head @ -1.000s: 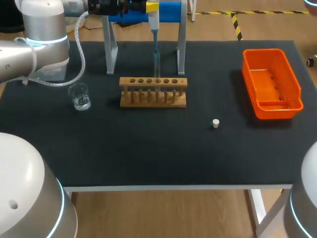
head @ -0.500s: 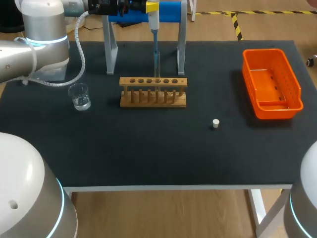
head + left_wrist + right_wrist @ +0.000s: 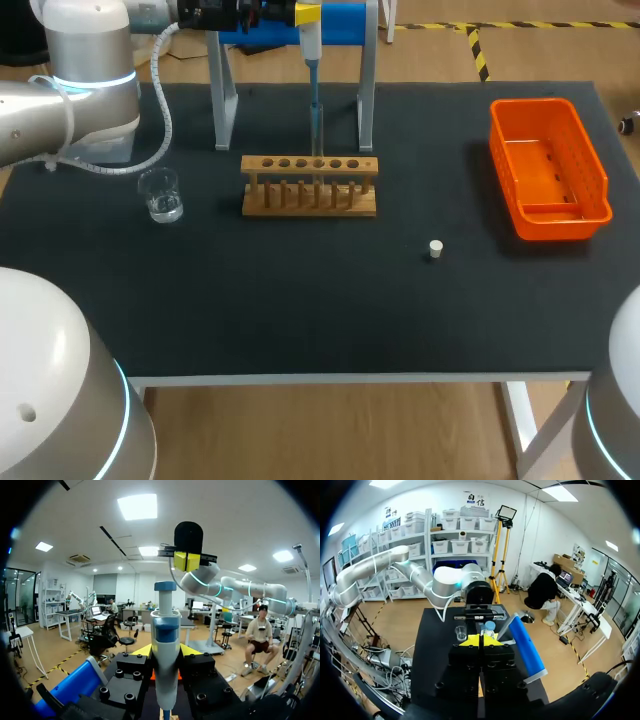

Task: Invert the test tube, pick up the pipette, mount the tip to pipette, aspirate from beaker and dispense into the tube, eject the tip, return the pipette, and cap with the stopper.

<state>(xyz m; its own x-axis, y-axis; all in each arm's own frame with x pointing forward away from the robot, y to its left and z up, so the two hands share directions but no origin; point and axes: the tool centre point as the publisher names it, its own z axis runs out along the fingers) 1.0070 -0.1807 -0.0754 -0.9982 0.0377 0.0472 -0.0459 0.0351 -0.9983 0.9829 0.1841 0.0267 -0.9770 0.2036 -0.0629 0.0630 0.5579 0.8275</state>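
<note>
My left gripper (image 3: 308, 14) is at the table's far edge, shut on the white and blue pipette (image 3: 312, 60); in the left wrist view the pipette (image 3: 165, 655) stands upright between its fingers. The pipette's tip points down into a clear test tube (image 3: 317, 135) standing in the wooden rack (image 3: 310, 186). A glass beaker (image 3: 160, 195) with a little liquid stands left of the rack. The small white stopper (image 3: 436, 248) lies on the mat right of the rack. My right gripper (image 3: 480, 641) is shut and empty, high over the table; it also shows in the left wrist view, right gripper (image 3: 187, 561).
An orange bin (image 3: 548, 165) sits at the right edge. The blue pipette stand with metal legs (image 3: 366, 95) rises just behind the rack. My left arm (image 3: 70, 90) lies along the far left of the table.
</note>
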